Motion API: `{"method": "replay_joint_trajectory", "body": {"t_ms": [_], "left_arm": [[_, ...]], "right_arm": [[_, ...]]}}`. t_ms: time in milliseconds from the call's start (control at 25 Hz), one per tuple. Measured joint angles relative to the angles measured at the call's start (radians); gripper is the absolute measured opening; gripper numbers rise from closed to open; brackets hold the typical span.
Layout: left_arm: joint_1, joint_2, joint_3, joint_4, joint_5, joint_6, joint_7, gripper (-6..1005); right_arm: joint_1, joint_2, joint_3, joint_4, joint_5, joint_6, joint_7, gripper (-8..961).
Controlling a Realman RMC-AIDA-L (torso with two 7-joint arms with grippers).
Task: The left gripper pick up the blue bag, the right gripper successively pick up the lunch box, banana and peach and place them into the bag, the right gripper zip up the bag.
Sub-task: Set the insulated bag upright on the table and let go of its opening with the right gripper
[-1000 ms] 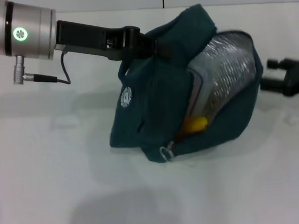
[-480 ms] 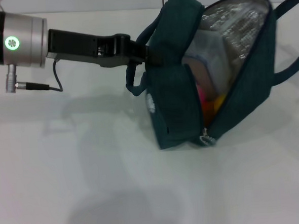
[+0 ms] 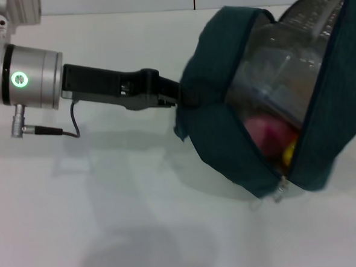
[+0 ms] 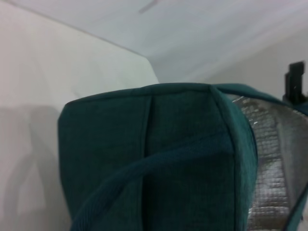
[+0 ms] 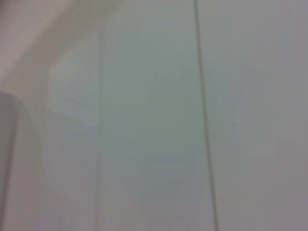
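One white table (image 3: 111, 222) fills the head view; the left gripper (image 3: 174, 97) reaches in from the upper left, clamped on the blue bag (image 3: 226, 130) at right. The bag gapes, showing lunch box (image 3: 278, 85), peach (image 3: 266, 134) and banana (image 3: 289, 152). The left wrist view shows teal fabric and foil lining (image 4: 269, 159). The right wrist view shows only blurred white panels.

blue bag (image 3: 226, 130): teal, tipped, unzipped, foil lining showing | lunch box (image 3: 277, 82): clear, inside | peach (image 3: 264, 132): pink, below it | banana (image 3: 288, 153): yellow sliver, seemingly beside peach
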Motion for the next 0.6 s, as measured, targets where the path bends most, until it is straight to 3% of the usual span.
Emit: {"method": "replay_joint_trajectory", "body": {"t_ms": [160,360,600], "left_arm": [[0.002,-0.005,0.000,-0.031,0.007,-0.004,0.023,93],[-0.009,-0.005,0.001,-0.094,0.009,-0.043,0.074,93],[-0.001,-0.005,0.001,-0.101,0.009,-0.061,0.098,93]], "right_arm": [[0.009,-0.002,-0.012,-0.044,-0.030,0.029,0.093,707],[0.033,-0.005,-0.028,-0.032,-0.244,0.164,0.164,707],[0.034,-0.001,-0.038,-0.028,-0.379,0.168,0.220,708]]}}
